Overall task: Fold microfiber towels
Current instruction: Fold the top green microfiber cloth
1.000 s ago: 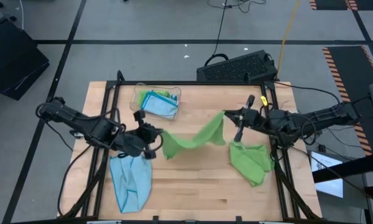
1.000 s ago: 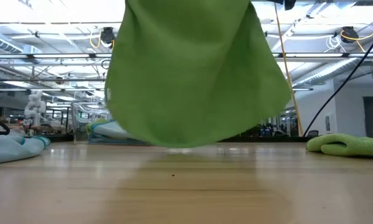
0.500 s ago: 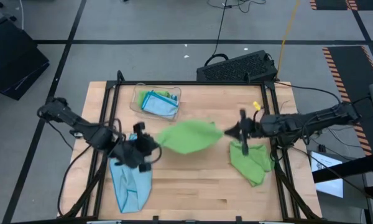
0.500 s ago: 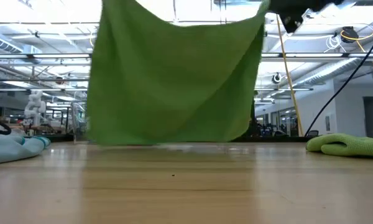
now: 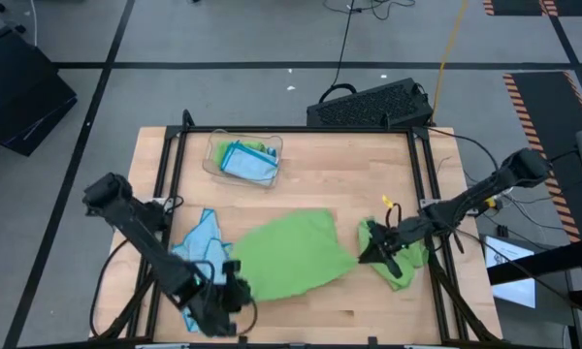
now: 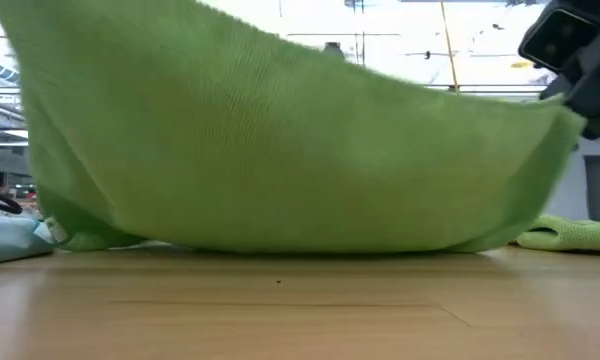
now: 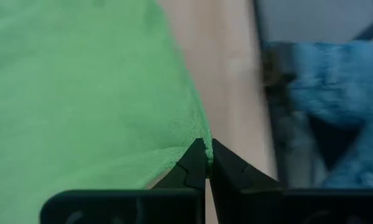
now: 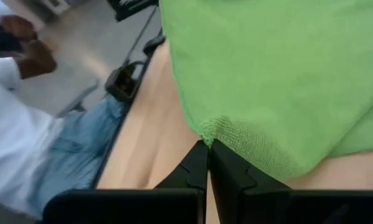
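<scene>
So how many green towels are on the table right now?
2: the spread green towel at the table's middle, pinched by both grippers, and a crumpled green towel at the right edge. Others may be hidden.

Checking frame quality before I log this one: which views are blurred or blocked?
Low view: the green towel fills most of the picture, close and soft, hiding the room. Left wrist view: the person's jeans beyond the table are out of focus. Right wrist view: the person beyond the table is blurred. High view: sharp, evenly lit.

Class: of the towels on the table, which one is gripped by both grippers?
The big green towel spread mid-table; the bunched green towel and blue towel lie free.
</scene>
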